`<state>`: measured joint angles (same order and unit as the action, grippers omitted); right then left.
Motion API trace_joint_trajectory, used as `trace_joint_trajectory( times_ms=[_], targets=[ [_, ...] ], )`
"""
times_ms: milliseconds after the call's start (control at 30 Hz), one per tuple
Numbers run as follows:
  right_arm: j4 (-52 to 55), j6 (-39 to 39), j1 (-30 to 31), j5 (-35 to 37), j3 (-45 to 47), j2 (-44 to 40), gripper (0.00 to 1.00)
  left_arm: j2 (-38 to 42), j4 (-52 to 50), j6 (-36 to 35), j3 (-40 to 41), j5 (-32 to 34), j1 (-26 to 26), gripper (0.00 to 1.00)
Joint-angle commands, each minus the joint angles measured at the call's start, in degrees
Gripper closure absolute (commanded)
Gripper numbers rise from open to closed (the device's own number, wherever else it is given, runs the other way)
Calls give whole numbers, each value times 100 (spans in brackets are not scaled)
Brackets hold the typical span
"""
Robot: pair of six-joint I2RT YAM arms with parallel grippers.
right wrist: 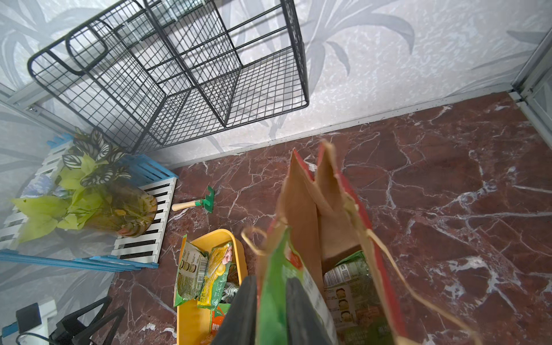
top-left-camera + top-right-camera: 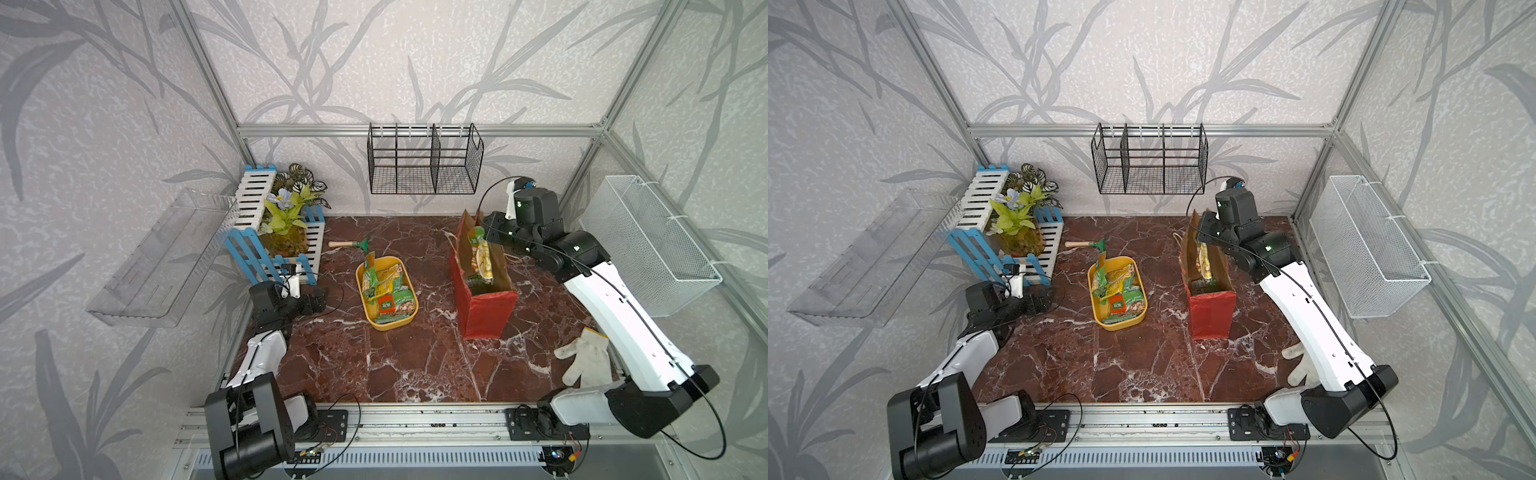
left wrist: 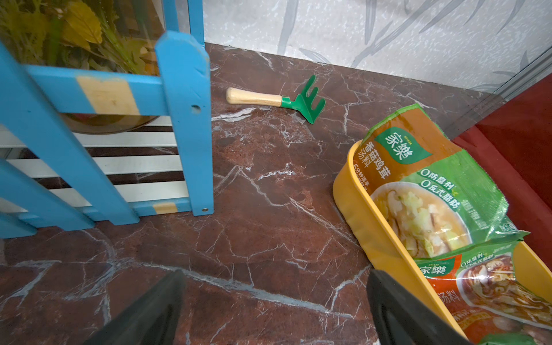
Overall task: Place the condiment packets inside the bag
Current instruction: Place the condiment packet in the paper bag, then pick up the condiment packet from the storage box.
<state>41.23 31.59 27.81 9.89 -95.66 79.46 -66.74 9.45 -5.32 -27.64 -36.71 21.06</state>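
Pretty sure this is a robot lab test cell, not anyone's home. Bare aluminium frame [image 2: 415, 129], wallpapered panels [image 2: 374, 62], marble-print tabletop [image 2: 415, 365], arms bolted to a rail [image 2: 415, 419]. Staged props too: black wire rack [image 2: 424, 166] on the wall beyond the right gripper [image 2: 487, 233], fake plant [image 2: 286, 208] just past the left gripper [image 2: 318, 300].

家樂 and 香菇鸡茸 printed on a packet [image 3: 433, 191].

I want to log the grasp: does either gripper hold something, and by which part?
The right gripper pinches a packet by its upper end, over the bag. The left gripper holds nothing.
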Motion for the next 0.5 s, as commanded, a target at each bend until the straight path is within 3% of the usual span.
trace_joint_trajectory(
  times_ms=[0, 100, 133, 200, 333, 467],
  targets=[
    [-170, -196, 97, 303, -208, 10, 69, 95, -11, -82, -4, -80, -21, 0],
    [-49, -294, 137, 564, -291, 74, 44, 114, -33, -91, -5, -87, -17, 0],
    [-57, -340, 170, 649, -285, 71, 41, 129, -44, -94, -5, -88, -22, 0],
    [-158, -481, 353, 804, -253, 46, 39, 143, -47, -100, -5, -80, -21, 0],
    [-343, -1293, 1278, 1782, -411, 192, 34, 102, -49, -79, -29, -28, -17, 0],
    [-288, -1538, 1937, 1870, -686, 634, 26, 7, -94, -66, -93, 1, -10, 0]
  ],
)
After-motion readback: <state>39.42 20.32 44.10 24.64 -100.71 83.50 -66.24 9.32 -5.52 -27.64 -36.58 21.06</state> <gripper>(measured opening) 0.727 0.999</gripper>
